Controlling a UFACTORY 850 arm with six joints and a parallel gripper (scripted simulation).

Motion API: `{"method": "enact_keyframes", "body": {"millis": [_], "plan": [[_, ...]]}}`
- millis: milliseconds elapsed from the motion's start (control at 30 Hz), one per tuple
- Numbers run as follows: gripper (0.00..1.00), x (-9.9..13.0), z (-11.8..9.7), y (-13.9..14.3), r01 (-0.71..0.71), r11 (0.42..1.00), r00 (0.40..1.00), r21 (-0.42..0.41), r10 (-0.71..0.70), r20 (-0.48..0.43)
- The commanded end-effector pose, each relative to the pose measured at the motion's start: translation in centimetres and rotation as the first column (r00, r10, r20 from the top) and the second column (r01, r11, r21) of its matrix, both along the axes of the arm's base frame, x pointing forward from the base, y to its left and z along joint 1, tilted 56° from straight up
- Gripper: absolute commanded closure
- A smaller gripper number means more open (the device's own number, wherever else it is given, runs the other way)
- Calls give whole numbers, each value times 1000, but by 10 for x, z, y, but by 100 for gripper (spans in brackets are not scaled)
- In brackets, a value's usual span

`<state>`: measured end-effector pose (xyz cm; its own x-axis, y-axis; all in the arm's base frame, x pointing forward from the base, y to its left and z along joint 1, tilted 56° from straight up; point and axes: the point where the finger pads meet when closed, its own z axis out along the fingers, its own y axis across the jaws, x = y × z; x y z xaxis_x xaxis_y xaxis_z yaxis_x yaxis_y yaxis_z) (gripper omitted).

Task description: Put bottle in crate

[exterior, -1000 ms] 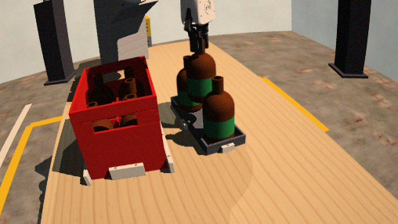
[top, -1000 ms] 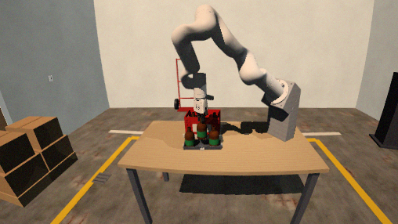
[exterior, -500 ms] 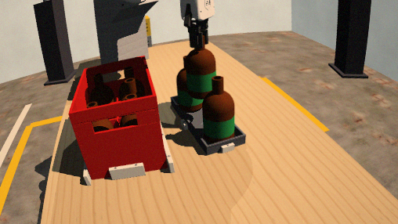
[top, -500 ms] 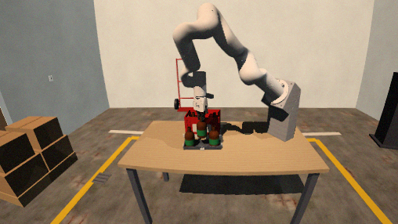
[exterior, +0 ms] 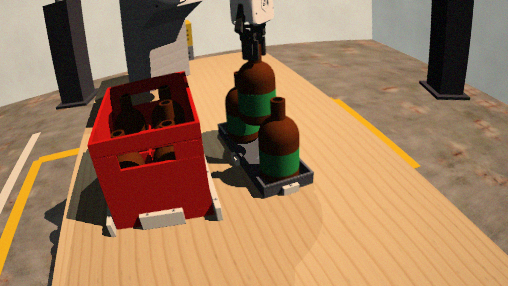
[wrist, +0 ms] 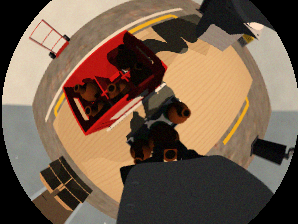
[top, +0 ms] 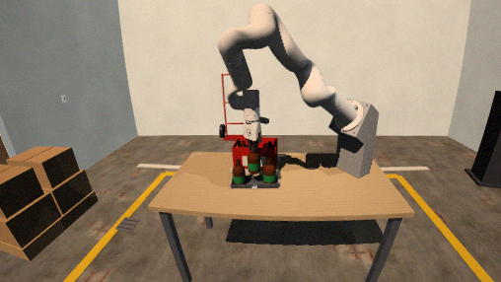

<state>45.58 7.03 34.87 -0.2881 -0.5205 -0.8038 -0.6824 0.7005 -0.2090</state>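
My gripper (exterior: pixel 252 50) is shut on the neck of a brown bottle with a green label (exterior: pixel 255 92) and holds it upright, lifted above the dark tray (exterior: pixel 265 161); it also shows in the top view (top: pixel 253 161). Two more brown bottles stand in the tray, one at the near end (exterior: pixel 278 141) and one behind the held bottle (exterior: pixel 235 117). The red crate (exterior: pixel 152 147) stands left of the tray with several brown bottles (exterior: pixel 131 118) inside. In the wrist view the crate (wrist: pixel 112 82) lies up and left of the held bottle (wrist: pixel 165 141).
The grey robot base (exterior: pixel 155 37) stands on the table behind the crate. Small white blocks (exterior: pixel 161 218) sit at the crate's foot and one at the tray's near end (exterior: pixel 290 188). Black pillars (exterior: pixel 448 47) stand on the floor beyond the table.
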Motion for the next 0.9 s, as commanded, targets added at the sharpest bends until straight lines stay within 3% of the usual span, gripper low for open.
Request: {"method": "enact_keyframes", "body": {"millis": [0,867], "plan": [[100,0,0,0,0,1000,1000,0,0,1],[100,-6,6,-5,0,1000,1000,0,0,1]]}}
